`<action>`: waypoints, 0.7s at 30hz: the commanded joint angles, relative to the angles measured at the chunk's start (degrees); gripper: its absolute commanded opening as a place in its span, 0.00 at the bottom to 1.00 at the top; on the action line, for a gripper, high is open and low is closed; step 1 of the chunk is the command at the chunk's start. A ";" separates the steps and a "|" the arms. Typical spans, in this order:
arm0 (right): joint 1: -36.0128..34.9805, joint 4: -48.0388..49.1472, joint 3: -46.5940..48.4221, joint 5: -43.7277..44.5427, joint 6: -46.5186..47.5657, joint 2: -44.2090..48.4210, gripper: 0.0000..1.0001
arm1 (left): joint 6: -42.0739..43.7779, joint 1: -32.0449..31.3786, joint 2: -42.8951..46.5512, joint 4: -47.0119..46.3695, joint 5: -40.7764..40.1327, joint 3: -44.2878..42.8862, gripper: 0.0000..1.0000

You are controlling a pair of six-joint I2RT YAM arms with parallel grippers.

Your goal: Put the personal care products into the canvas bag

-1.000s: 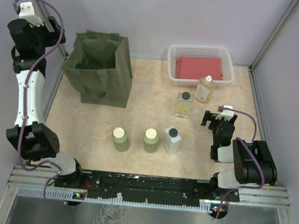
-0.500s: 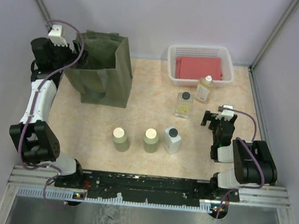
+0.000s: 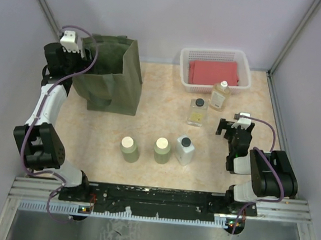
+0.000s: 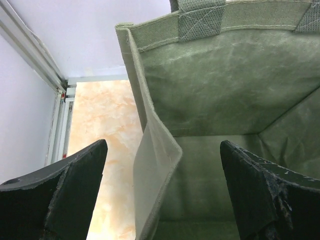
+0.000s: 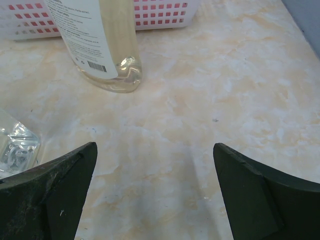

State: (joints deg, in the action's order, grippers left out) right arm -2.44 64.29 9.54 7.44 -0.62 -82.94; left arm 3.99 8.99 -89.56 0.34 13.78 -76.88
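The olive-green canvas bag (image 3: 111, 76) stands upright and open at the far left. My left gripper (image 3: 82, 61) is open at its left rim. In the left wrist view (image 4: 162, 165) the bag's left wall (image 4: 152, 150) rises between the jaws, one finger outside and one inside. Two olive-green bottles (image 3: 129, 149) (image 3: 162, 150) and a white square bottle (image 3: 185, 149) stand in a row near the front. Two clear yellowish bottles (image 3: 197, 112) (image 3: 220, 95) stand farther back. My right gripper (image 3: 227, 126) is open and empty to their right, low over the table (image 5: 155, 165). One clear bottle (image 5: 100, 45) stands ahead of it to the left.
A white lattice basket (image 3: 215, 57) with a red folded cloth (image 3: 213, 72) sits at the far right; it also shows in the right wrist view (image 5: 165, 20). Metal frame posts and purple walls bound the table on both sides.
My left arm has swung from the far left wall toward the bag, and its open jaws now straddle the bag's left wall. The right arm and the bottles have not moved.
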 commanded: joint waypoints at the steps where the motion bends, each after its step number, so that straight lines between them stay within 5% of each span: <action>1: 0.24 4.17 1.52 0.53 0.02 0.10 0.99 | 1.67 -2.01 -0.67 0.36 -2.64 -1.17 1.00; 10: 0.29 4.17 1.51 0.52 0.01 0.06 0.99 | 3.93 -8.64 5.42 -5.07 -2.72 -4.84 1.00; 21: 0.30 4.13 1.51 0.53 0.01 0.06 0.99 | 8.38 -14.06 0.17 -1.25 -4.35 -8.27 1.00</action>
State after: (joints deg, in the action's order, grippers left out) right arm -2.44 64.29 9.54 7.44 -0.62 -82.94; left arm 10.33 -3.99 -87.13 -1.58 10.17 -85.89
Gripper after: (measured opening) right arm 0.992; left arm 0.999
